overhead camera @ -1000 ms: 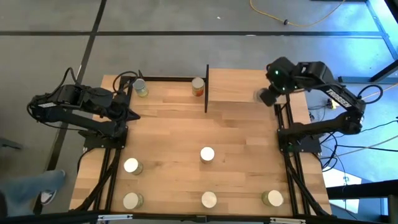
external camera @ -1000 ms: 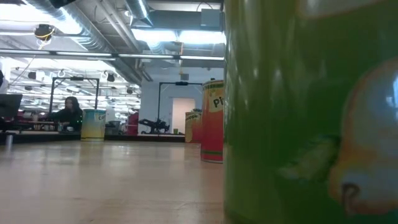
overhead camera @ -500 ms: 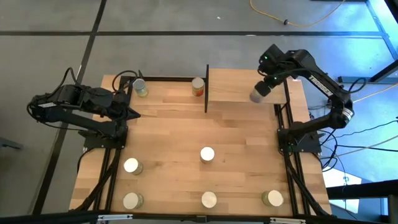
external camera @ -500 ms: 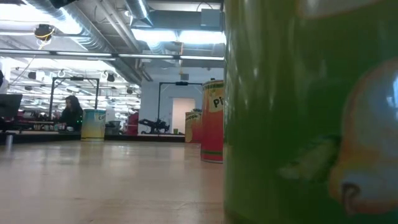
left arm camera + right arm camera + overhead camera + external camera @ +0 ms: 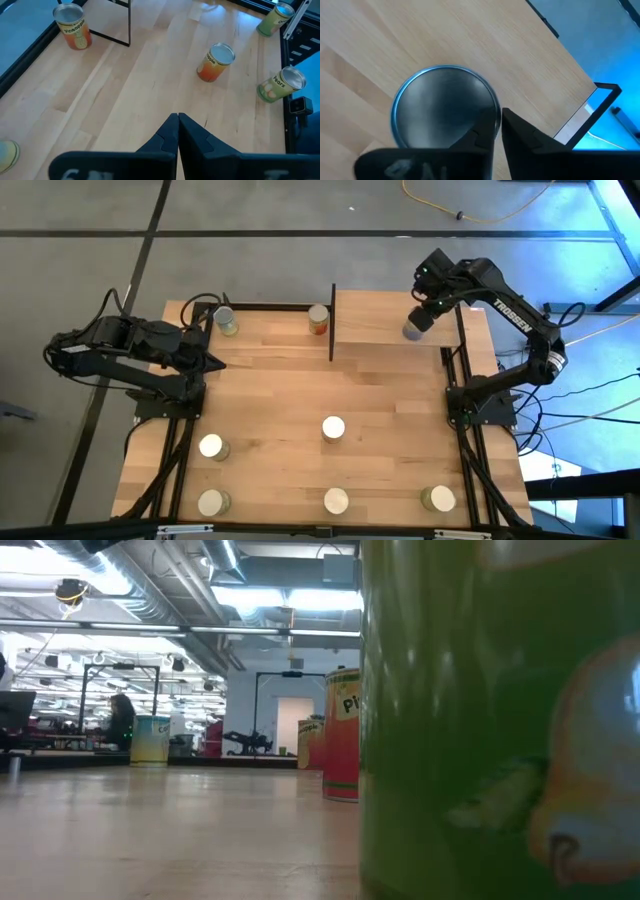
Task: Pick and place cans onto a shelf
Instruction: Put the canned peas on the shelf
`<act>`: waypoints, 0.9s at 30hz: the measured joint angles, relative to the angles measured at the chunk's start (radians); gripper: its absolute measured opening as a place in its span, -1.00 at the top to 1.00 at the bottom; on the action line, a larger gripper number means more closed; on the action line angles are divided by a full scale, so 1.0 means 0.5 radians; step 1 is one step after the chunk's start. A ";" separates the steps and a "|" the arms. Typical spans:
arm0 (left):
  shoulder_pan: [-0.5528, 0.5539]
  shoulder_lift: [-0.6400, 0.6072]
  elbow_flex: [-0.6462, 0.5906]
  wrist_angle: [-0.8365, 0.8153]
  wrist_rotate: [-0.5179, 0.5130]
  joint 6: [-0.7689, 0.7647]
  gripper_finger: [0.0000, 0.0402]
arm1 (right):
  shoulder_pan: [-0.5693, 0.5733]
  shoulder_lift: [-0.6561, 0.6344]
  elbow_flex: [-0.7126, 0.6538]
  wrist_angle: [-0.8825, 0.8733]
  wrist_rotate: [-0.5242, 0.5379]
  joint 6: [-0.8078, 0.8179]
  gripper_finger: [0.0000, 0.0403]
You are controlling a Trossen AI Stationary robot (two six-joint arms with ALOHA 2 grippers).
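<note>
My right gripper (image 5: 418,323) points down over the right part of the shelf (image 5: 375,322), a light board with a black upright panel (image 5: 332,320). It is slightly open and opening at a can with a grey shiny top (image 5: 445,107). Whether the can's base rests on the board cannot be told. My left gripper (image 5: 177,131) waits shut over the table's left edge (image 5: 203,360). An orange-red can (image 5: 318,318) stands left of the panel, and another can (image 5: 225,320) stands at the far left corner. Several cans stand on the near half, one at the middle (image 5: 333,428). My right gripper is at the can's top rim (image 5: 496,114) without holding it, on the side nearest the fingers. One finger (image 5: 482,132) lies over the lid inside the rim and the other (image 5: 520,132) stands outside it. The fingers come from above, pointing down. The can is upright.
In the low view a green can (image 5: 480,720) fills the right half, close to the camera. An orange-red can (image 5: 342,735) and a yellow one (image 5: 150,738) stand farther off. Bare board lies left of the can at my right gripper. The right arm's black stand (image 5: 478,405) flanks the table.
My right gripper has swung a little toward the table's far edge and slightly down. It moved to the can, which was already at about this place. Most of this happened in the first half second.
</note>
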 joint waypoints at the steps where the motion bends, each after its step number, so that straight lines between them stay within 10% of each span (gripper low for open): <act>1: 0.000 0.000 0.000 0.000 0.000 0.001 1.00 | 0.000 0.000 0.000 0.000 0.000 -0.003 0.78; 17: 0.000 0.000 0.000 0.000 0.000 0.003 1.00 | 0.008 -0.003 0.399 -0.061 -0.232 -0.006 0.50; 27: 0.000 0.000 0.000 -0.001 0.000 0.003 1.00 | 0.364 -0.009 0.447 -0.256 -0.620 -0.417 0.96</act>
